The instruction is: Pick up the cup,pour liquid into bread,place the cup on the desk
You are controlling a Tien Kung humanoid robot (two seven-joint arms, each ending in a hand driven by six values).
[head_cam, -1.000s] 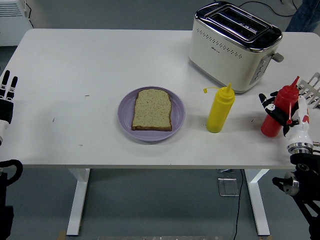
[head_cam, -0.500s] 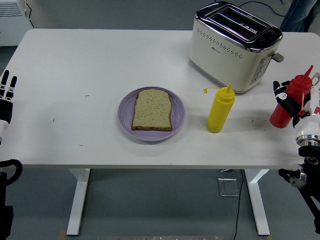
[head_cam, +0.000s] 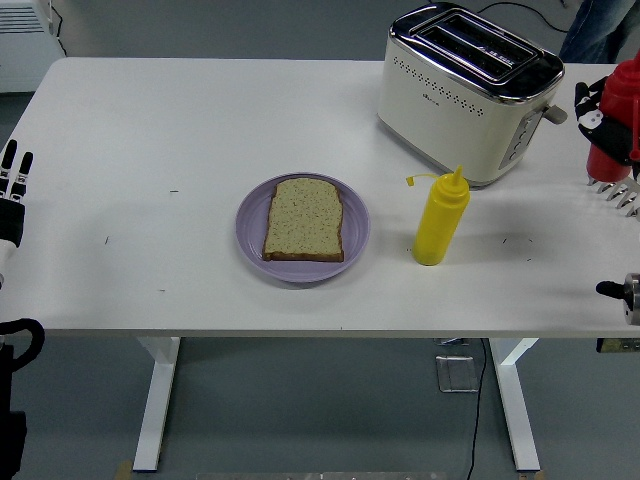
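Note:
My right hand is shut on a red squeeze bottle and holds it in the air at the right edge, level with the toaster and partly cut off by the frame. A slice of bread lies on a purple plate at the table's middle. A yellow squeeze bottle stands upright just right of the plate. My left hand rests at the left edge with fingers straight, holding nothing.
A cream and chrome toaster stands at the back right. A white fork-like utensil shows below the red bottle at the right edge. A person's leg is at the top right corner.
My right hand has lifted the red bottle off the table and carried it up and to the right, toward the frame's edge. The left hand has not moved.

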